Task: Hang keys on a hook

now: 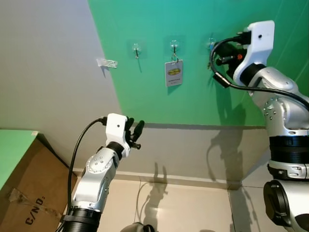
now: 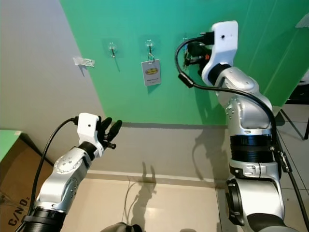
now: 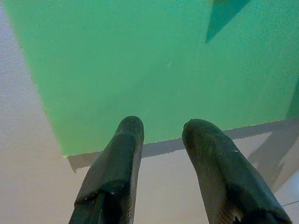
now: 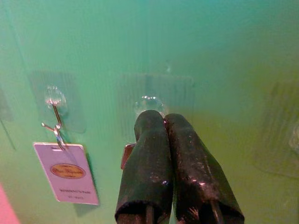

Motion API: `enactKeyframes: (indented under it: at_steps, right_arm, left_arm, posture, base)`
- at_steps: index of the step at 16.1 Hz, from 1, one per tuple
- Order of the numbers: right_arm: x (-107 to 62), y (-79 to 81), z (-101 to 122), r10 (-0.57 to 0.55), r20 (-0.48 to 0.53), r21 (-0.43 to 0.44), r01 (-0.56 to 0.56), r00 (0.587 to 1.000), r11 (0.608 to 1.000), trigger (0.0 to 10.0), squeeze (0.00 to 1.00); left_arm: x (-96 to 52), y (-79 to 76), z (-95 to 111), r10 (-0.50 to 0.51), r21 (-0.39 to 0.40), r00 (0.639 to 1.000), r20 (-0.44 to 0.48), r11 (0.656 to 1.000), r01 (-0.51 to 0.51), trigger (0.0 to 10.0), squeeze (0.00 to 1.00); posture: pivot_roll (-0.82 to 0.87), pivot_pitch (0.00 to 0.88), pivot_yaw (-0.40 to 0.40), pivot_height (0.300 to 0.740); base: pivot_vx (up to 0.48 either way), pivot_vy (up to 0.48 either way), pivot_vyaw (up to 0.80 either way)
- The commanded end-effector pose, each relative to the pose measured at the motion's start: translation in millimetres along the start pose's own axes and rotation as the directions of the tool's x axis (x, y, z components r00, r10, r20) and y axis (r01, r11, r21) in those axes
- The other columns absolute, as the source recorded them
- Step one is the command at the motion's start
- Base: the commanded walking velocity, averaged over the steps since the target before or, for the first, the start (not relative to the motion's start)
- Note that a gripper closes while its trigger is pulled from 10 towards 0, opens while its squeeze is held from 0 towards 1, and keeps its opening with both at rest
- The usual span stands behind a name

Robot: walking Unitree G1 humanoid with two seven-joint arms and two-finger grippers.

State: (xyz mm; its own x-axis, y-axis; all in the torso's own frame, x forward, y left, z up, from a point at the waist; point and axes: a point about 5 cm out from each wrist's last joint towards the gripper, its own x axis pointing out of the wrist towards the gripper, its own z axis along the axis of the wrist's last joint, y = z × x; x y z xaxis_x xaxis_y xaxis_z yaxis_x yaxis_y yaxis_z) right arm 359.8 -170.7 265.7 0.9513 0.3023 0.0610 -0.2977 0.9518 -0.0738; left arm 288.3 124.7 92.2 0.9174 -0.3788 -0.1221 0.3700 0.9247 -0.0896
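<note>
Row of hooks on wall: L hook (image 1: 136,49), mid hook (image 1: 174,46) w/ tag (image 1: 174,73) hanging below it, R hook (image 4: 148,103) just behind right hand (image 4: 163,122) tips. Left hand (image 1: 135,128) lower, well apart, to the L. Box (image 1: 26,193) on floor, far L.

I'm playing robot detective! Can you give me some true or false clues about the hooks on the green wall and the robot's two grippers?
1. A white tag hangs from a hook on the green wall. True.
2. The right gripper is down near the floor. False: it is up at a wall hook.
3. The right gripper's fingers are pressed together. True.
4. The left gripper is shut tight. False: its fingers are apart.
5. The left gripper holds the tag. False: it holds nothing.
</note>
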Motion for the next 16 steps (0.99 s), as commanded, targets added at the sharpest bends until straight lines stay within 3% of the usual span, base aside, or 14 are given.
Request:
enactKeyframes:
  at_steps: [1,10,12,16]
  right_arm:
    - [-2.1,0.8,3.4,-0.006,0.019,-0.045,0.007,1.000,0.999,0.0,0.00]
    - [1.5,5.9,-12.6,0.035,-0.048,0.020,-0.034,0.998,0.999,0.0,0.00]
    - [2.4,6.2,-18.2,0.034,-0.079,-0.014,-0.035,0.996,0.999,0.0,0.00]
    - [7.0,4.1,-11.7,-0.045,-0.026,-0.233,0.037,0.999,0.972,0.0,0.00]
  left_arm:
    - [-0.7,2.5,-1.0,0.004,0.007,1.000,-0.014,1.000,-0.004,10.0,0.00]
    - [-0.8,1.4,-0.8,0.002,0.006,1.000,-0.016,1.000,-0.002,10.0,0.00]
    - [-0.9,1.5,-0.5,0.003,0.006,1.000,-0.016,1.000,-0.003,10.0,0.00]
    - [-0.6,1.4,-0.3,0.002,0.006,1.000,-0.016,1.000,-0.002,10.0,0.00]
  posture:
    - [-0.24,0.005,0.107,0.740]
    - [-0.24,0.009,0.101,0.740]
    - [-0.24,0.010,0.102,0.740]
    - [-0.24,0.013,0.102,0.740]
  base:
    - [0.000,0.000,0.00]
    - [0.000,0.000,0.00]
    - [0.000,0.000,0.00]
    - [0.000,0.000,0.00]
